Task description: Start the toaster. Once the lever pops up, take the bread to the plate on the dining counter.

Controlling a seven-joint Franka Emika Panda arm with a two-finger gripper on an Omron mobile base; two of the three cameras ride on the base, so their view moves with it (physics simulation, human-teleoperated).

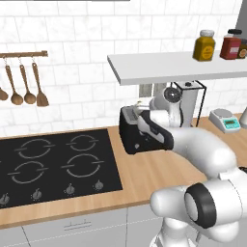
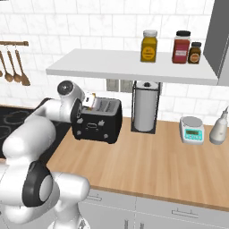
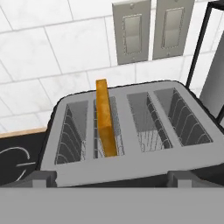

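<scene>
Shelf [image 2: 129, 67] low over toaster [image 2: 100, 120]

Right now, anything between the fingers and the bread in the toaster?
Nothing visible. In the hand view the bread stands on edge in a slot of the toaster, its top sticking out, with clear space between it and the open fingers.

Base cameras flank the arm from behind, both facing the toaster [image 1: 137, 132]; hand camera looks down close onto its slotted top.
</scene>
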